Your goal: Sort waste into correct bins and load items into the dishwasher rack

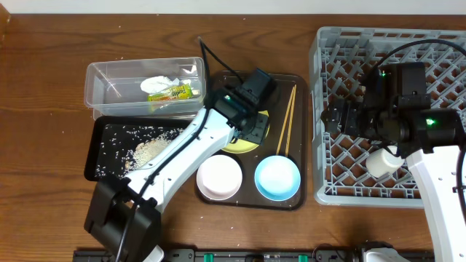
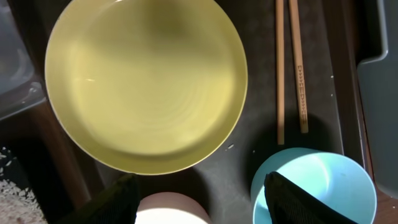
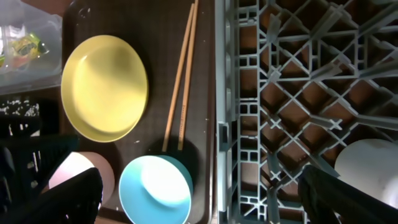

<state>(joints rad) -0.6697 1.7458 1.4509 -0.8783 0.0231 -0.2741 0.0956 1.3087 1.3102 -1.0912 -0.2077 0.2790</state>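
Note:
My left gripper (image 1: 251,124) hangs open over the round yellow plate (image 2: 146,87), nothing between its fingers (image 2: 118,200). Below the plate sit the white bowl (image 1: 219,177) and the light-blue bowl (image 1: 277,177). The chopsticks (image 1: 287,120) lie to the plate's right. My right gripper (image 1: 342,116) is open and empty above the left part of the grey dishwasher rack (image 1: 320,109). A white cup (image 1: 384,161) lies in the rack. The clear tub (image 1: 109,84) holds the tissue (image 1: 160,83) and the wrapper (image 1: 172,92). Rice scraps (image 1: 149,151) lie in the black tray (image 1: 109,145).
Plate, bowls and chopsticks all rest on a dark-brown serving tray (image 1: 277,87) between the bins and the rack. The rack's left wall (image 3: 227,93) stands right beside the tray's edge. Bare wooden table (image 1: 44,109) lies to the left.

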